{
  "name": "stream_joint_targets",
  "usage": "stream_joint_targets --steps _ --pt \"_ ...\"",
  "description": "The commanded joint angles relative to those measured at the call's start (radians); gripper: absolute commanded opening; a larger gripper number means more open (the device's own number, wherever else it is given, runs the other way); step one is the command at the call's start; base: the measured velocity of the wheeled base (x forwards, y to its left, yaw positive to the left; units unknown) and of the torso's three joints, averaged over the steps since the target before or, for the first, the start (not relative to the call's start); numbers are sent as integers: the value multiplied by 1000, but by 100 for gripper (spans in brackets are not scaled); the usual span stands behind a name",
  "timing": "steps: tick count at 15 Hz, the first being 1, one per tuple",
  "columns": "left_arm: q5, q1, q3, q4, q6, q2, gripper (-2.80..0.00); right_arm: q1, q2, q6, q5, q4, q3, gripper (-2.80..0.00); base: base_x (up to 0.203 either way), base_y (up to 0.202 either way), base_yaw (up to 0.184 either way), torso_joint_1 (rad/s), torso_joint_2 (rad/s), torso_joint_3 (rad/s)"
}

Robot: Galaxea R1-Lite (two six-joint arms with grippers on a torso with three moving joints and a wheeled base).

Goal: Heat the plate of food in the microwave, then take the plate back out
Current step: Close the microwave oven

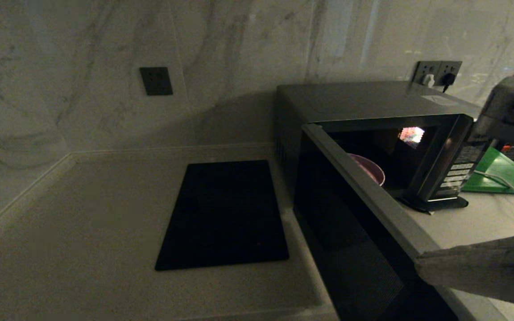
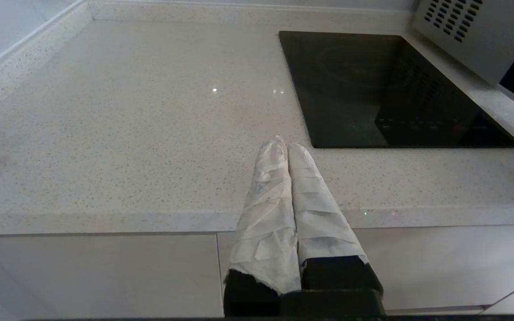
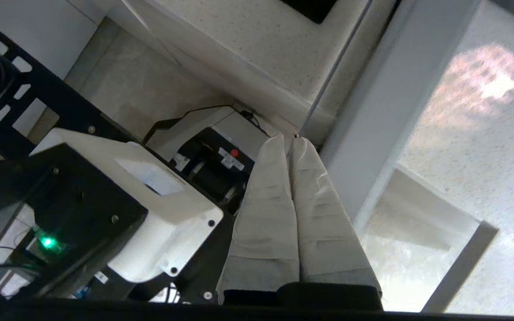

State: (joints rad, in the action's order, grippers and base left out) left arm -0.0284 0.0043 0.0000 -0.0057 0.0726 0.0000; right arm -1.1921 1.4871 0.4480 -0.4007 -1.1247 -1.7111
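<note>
Microwave [image 1: 373,102] sits at tabletop's right side, door [image 1: 355,214] swung open toward the front edge. Plate of food [image 1: 368,168] inside the cavity. Right end effector [image 1: 420,267] closed, empty, at door's outer end. Left end effector [image 2: 287,147] closed, empty, parked off the front edge.

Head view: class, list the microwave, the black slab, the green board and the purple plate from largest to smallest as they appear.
1. microwave
2. black slab
3. green board, partly hidden, so unsure
4. purple plate, mostly hidden behind the open door, so unsure
</note>
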Motion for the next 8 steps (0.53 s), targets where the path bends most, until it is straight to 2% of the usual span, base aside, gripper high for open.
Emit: stream_joint_targets --steps 1,5,8 --pt "-1 0 0 0 1 2 -280 -1 33 14 -31 -18 11 -280 0 0 0 0 0 0" --pt "-1 0 0 0 1 2 -280 0 68 133 -112 -86 23 -280 0 0 0 0 0 0" --pt "-1 0 0 0 1 2 -280 16 68 150 -139 -96 38 -280 0 0 0 0 0 0"
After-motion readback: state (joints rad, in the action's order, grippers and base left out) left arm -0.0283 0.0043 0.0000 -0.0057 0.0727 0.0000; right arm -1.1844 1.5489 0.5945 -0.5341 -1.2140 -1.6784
